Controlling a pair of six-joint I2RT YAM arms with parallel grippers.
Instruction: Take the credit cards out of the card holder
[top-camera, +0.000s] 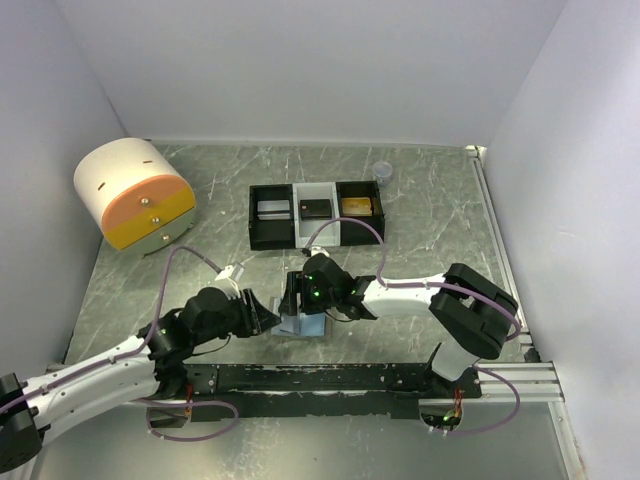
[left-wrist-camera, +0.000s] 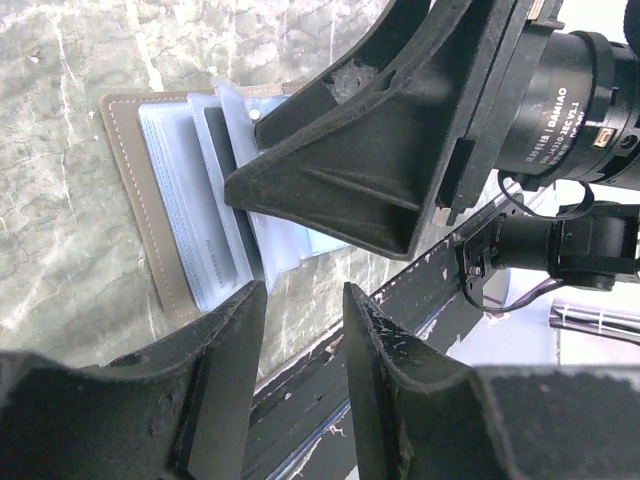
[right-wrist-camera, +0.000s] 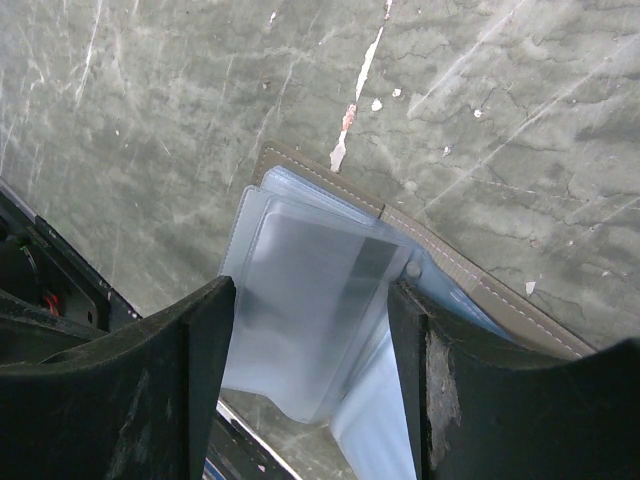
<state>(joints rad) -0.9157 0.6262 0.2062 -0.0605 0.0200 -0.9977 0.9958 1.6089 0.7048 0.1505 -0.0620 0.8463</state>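
The right gripper (right-wrist-camera: 312, 372) holds its fingers wide over the open card holder (right-wrist-camera: 300, 300); the left gripper (left-wrist-camera: 301, 312) fingers, narrower, hold nothing; the holder lies at 6 o'clock on the bench (top-camera: 430, 200); a dark card (right-wrist-camera: 366, 268) is not yet out; the tray (top-camera: 252, 215) at 12 o'clock seems to hold three.

Top looks down; wrist cameras (close) share card holder (left-wrist-camera: 170, 190).

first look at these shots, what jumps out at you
The open grey card holder, its clear sleeves fanned out, lies at the near edge of the table, with the right gripper spread over the sleeves and the left gripper just beside it. Farther back sit a black-and-white tray in the middle and a round white, orange and yellow drawer unit at the far left.
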